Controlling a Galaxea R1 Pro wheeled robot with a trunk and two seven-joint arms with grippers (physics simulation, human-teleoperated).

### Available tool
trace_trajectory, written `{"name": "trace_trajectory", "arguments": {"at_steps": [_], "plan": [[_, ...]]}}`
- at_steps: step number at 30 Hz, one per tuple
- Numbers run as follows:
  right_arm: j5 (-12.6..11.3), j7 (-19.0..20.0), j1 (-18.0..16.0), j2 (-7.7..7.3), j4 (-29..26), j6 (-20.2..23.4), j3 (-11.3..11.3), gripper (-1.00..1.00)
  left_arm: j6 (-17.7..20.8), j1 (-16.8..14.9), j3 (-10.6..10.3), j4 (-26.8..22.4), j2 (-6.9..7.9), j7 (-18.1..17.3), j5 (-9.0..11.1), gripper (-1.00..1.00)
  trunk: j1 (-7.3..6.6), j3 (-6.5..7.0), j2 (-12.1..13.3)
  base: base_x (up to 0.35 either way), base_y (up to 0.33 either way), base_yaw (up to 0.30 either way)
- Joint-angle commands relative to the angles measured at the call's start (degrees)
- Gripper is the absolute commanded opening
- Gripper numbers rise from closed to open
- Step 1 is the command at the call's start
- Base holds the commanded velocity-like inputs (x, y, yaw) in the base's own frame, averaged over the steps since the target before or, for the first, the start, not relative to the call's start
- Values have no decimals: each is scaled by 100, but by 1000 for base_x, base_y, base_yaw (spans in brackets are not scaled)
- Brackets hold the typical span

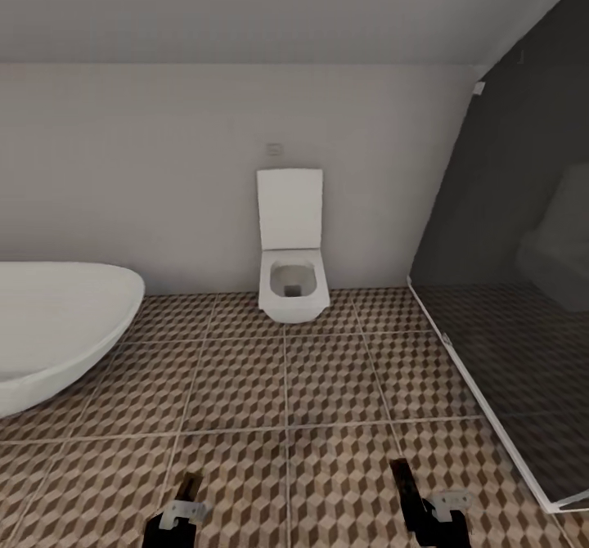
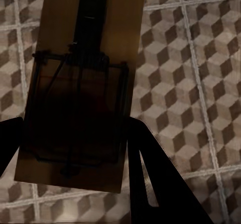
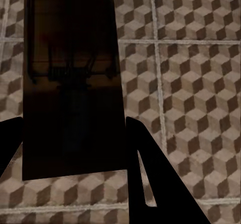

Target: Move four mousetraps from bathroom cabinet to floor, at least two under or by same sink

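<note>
Left gripper [image 2: 75,148]: dark fingers clamped on a mousetrap [image 2: 83,83], a flat brown wooden board with black wire bar and spring, held above the bathroom floor [image 2: 191,73].

Right gripper [image 3: 75,148]: likewise closed on a second mousetrap [image 3: 73,83].

Floor: square tiles, cube print, pale grout.

Surroundings: square white toilet [image 1: 292,266] at the far wall; oval white bathtub [image 1: 57,319] left; dark glass shower screen [image 1: 507,270] right.

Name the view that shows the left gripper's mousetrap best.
Left wrist view: the mousetrap shows close up, board and wire parts clear. Head view shows it as a thin dark sliver above the left gripper.
</note>
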Motion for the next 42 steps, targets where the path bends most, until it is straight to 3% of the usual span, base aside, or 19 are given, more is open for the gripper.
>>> {"name": "trace_trajectory", "arguments": {"at_steps": [1,14,42], "plan": [[-63,21,-2,-6,4,-21,35,-100,-33,-10,-31,25,-4,-30,40,-100,0,-3,-2,0,0,284],[-63,-200,-1,-5,4,-21,40,-100,-33,-10,-31,24,-4,-30,40,-100,0,28,-2,0,0,284],[-63,-208,-2,2,6,-21,41,-100,-33,-10,-31,25,-4,-30,42,-100,0,102,-2,0,0,284]]}}
